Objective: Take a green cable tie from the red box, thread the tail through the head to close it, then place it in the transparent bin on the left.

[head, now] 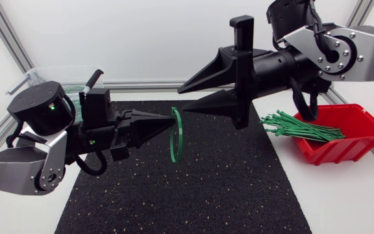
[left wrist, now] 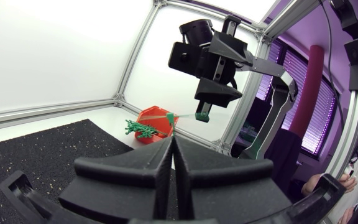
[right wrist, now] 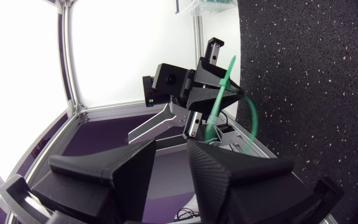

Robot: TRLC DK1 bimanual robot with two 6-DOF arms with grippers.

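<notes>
Green tie: a thin strip curved into a loop, standing on edge in the air above the mat. Its top is pinched in the tips of the left gripper, whose fingers are pressed together. The right gripper is just beside the loop, fingers spread, holding nothing. More ties spill over the rim of the red box at the right. The bin is behind the left arm. The mat is black with pale flecks and lies on a white table.
</notes>
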